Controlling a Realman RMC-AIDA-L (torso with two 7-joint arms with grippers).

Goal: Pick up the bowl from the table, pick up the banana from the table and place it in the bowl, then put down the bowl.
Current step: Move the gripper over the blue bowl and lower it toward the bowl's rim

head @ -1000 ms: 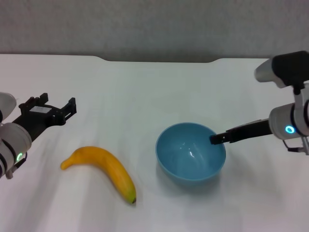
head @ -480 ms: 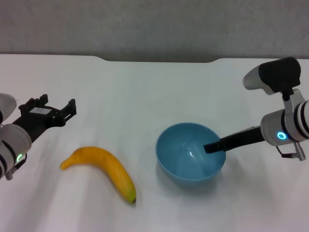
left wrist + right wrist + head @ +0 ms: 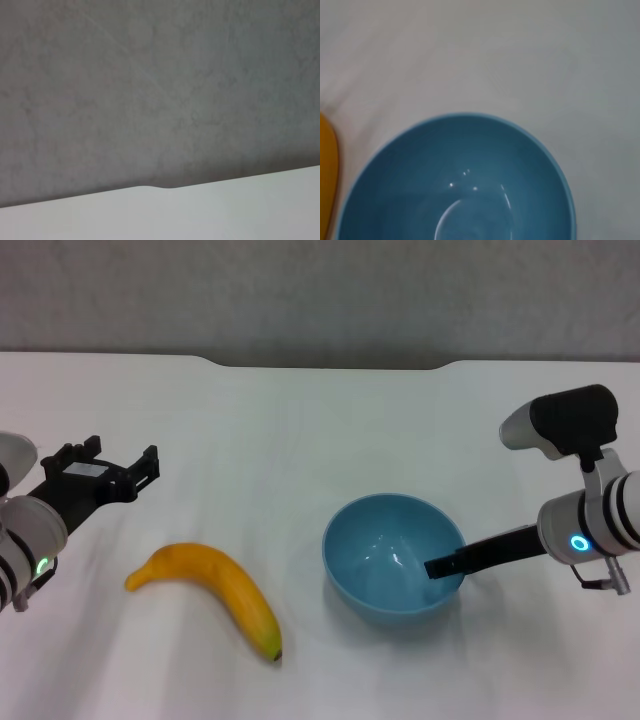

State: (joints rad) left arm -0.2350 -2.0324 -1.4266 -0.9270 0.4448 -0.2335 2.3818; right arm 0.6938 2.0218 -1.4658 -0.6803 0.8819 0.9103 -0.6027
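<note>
Bowl (image 3: 394, 556) on desk (image 3: 300, 430), banana (image 3: 215, 591) alongside.
Right gripper (image 3: 437, 568) at bowl's rim, clamping state unclear; left gripper (image 3: 125, 468) released, parked.

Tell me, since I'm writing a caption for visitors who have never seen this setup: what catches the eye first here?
The light-blue bowl stands out right of centre on the white table, with the right hand reaching over its right rim, one dark finger inside. To its left lies the yellow banana, apart from the bowl, its dark tip pointing toward the near edge. The left hand hovers beyond the banana at the left side, touching nothing.
</note>
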